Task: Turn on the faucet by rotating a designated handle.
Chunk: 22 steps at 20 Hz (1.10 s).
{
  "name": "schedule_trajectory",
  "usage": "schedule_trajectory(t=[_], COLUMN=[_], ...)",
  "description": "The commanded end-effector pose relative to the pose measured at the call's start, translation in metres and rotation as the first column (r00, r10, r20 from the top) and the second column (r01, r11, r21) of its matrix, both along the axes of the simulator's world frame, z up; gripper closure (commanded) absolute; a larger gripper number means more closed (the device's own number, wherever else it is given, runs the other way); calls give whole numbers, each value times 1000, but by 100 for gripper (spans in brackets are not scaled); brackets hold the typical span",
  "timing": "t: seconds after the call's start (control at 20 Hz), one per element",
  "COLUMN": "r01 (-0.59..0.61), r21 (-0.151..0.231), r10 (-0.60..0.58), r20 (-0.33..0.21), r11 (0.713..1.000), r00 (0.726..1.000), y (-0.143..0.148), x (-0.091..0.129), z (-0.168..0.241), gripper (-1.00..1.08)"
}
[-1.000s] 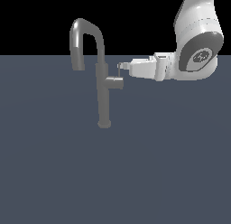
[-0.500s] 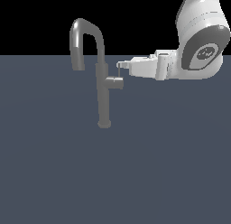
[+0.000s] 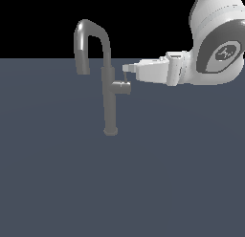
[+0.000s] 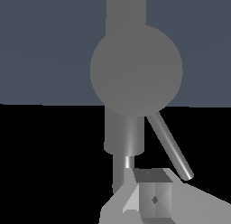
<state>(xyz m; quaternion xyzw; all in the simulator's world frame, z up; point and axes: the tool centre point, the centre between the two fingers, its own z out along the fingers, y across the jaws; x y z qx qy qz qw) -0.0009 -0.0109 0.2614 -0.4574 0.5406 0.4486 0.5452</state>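
Exterior view: tool (image 3: 126, 68) at 3 o'clock of faucet (image 3: 109, 88), tip just above handle (image 3: 122, 87). Can't tell if tool fingers apart or together.

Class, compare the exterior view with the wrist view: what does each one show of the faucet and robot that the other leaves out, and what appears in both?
Only the exterior view shows the whole faucet, gooseneck spout and base included, and the white arm.

Only the wrist view shows the handle end-on as a round disc, with its thin lever slanting towards the gripper.

Both show the stem, the handle and the gripper close by the lever.
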Motion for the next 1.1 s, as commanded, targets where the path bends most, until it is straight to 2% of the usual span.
schedule_trajectory(t=[0.0, 0.4, 0.5, 0.85, 0.9, 0.95, 1.05], r01=[-1, -6, -2, -7, -7, -5, -5], r21=[1, 5, 1, 5, 5, 2, 3], r10=[1, 7, 2, 7, 7, 5, 5], r20=[-2, -10, 9, -11, -11, 26, 17], r11=[1000, 1000, 1000, 1000, 1000, 1000, 1000], r00=[1000, 1000, 1000, 1000, 1000, 1000, 1000], y=[1, 6, 4, 9, 9, 7, 7], x=[-4, -35, -27, -51, -51, -41, -43], z=[-2, -20, -10, -49, -49, -29, -42], gripper=[108, 108, 108, 108, 108, 108, 108])
